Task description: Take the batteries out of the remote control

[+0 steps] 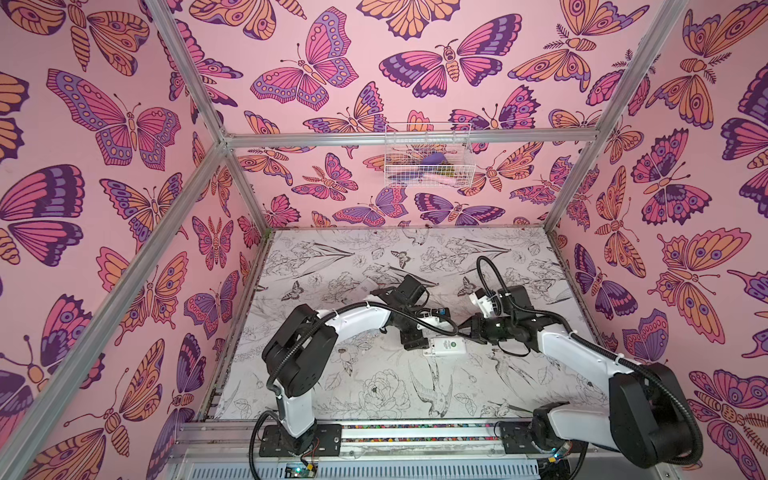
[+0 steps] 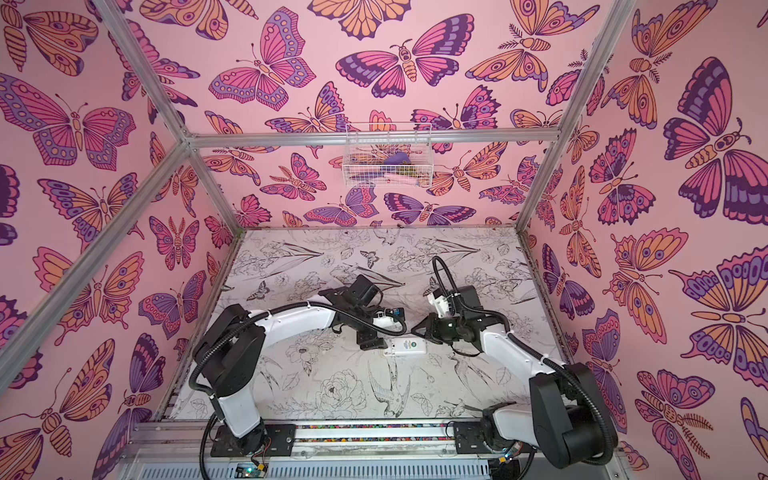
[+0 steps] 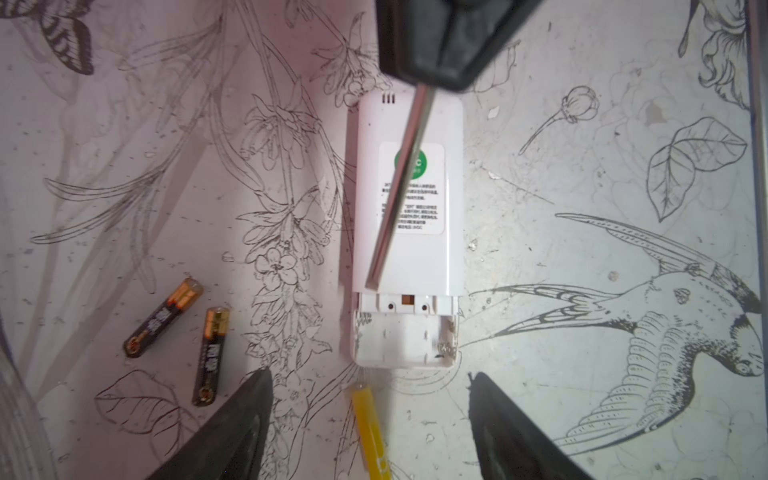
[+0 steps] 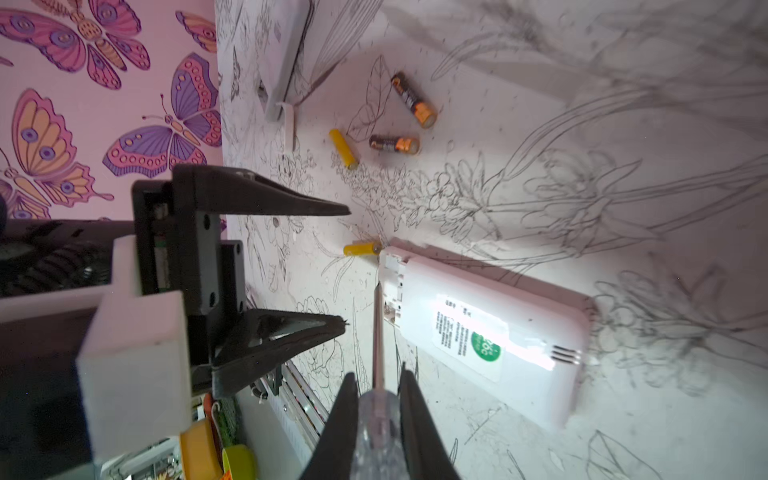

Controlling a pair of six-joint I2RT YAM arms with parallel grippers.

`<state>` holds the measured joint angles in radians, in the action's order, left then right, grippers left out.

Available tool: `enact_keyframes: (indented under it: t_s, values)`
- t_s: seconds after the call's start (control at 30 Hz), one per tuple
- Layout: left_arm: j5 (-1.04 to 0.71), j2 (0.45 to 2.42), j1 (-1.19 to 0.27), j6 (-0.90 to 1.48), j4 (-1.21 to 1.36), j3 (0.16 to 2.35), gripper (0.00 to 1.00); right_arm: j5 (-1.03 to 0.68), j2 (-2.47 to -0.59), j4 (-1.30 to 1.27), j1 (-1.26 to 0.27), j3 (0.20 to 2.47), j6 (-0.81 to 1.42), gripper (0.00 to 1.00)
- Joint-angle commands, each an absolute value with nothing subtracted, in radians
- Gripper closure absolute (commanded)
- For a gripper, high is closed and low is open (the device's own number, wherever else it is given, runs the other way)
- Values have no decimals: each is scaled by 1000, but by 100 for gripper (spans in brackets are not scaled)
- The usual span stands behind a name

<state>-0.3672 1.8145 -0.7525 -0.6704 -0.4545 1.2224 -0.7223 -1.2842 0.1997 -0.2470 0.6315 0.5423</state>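
Unloading looks finished: the remote control lies face down, its battery bay open and empty. Two black batteries and a yellow battery lie together on the table; a second yellow battery lies just beside the bay. My left gripper hangs wide and empty over it. My right gripper clamps the screwdriver.
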Motion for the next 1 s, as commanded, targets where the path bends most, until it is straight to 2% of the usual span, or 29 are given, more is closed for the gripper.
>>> enact_keyframes:
  t_s: [0.0, 0.1, 0.23, 0.4, 0.77, 0.97]
  values:
    - [-354, 1779, -718, -651, -559, 1270, 21, -689, -1276, 228, -196, 674, 533, 100]
    - [-355, 1761, -660, -606, -542, 1283, 20, -662, -1290, 220, -174, 702, 549, 99]
    - [-319, 1737, -570, -520, -501, 1285, 15, -619, -1316, 210, -166, 747, 582, 93]
    - [-292, 1688, -474, -437, -468, 1257, 0, -603, -1388, 152, -159, 785, 620, 91]
    - [-367, 1539, -285, -312, -395, 1132, 0, -617, -1602, -14, -141, 864, 767, 89]
    - [-406, 1495, -133, -198, -325, 1085, 0, -612, -1688, -62, -142, 917, 809, 87]
